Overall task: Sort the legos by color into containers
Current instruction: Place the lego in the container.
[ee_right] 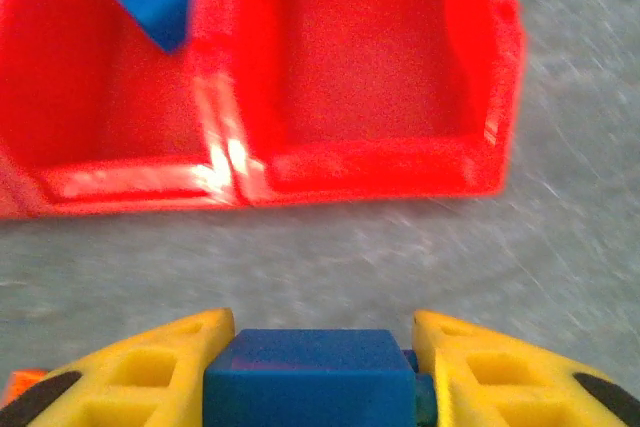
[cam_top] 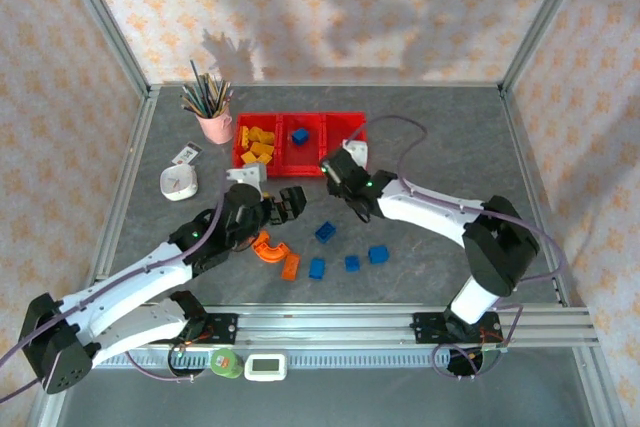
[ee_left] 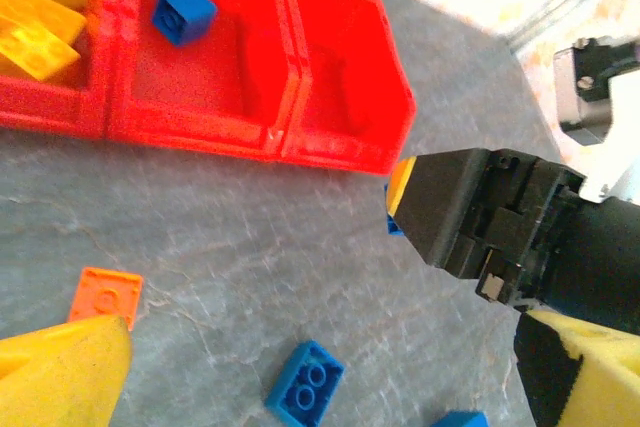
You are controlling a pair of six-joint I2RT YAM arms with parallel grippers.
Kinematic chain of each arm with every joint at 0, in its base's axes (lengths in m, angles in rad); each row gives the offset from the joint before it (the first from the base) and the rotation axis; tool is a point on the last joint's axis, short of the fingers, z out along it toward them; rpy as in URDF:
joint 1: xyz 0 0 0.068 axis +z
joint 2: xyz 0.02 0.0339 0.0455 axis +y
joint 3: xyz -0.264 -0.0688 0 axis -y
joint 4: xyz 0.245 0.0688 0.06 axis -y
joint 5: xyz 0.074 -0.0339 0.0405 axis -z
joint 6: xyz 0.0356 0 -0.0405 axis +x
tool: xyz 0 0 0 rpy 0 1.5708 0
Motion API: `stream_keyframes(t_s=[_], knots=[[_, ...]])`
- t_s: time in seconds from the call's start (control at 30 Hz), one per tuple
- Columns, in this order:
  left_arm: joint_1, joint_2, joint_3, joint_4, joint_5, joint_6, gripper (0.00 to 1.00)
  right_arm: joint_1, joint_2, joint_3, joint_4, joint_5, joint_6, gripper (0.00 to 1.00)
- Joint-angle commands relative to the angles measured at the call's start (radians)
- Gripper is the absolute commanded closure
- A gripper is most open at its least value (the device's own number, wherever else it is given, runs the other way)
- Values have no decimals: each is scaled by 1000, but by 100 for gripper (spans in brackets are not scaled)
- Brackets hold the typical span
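Looking from its wrist, the right gripper (ee_right: 320, 347) pinches 1 blue lego (ee_right: 310, 377).

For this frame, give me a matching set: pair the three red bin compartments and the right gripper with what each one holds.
Column one:
1. left bin
2. middle bin
3. right bin
4. right gripper

Column two:
A. lone blue brick lying inside
B. clamped blue brick between the fingers
C. yellow bricks
D. nothing

Pairs: 1-C, 2-A, 3-D, 4-B
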Motion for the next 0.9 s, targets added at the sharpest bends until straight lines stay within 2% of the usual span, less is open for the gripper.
stream_keyframes(t_s=[0.0,0.2,0.43,0.5,0.57,0.67,0.87], knots=[[66,-29,46,-105,-42,28,1,6,94,121,8,-2,-83,63],[175,-24,57,-143,-12,57,1,6,323,414,-10,3,-169,63],[231,-2,59,-161,-14,62,1,-40,532,660,-32,-1,-193,62],[236,1,56,-161,-11,62,1,-54,574,709,-39,-13,-198,57],[240,1,54,-161,-10,59,1,-60,592,736,-37,-38,-215,54],[240,-1,55,-163,-8,57,1,-60,569,746,-37,-57,-230,40],[239,-11,56,-164,22,54,1,-45,405,600,8,-118,-269,31]])
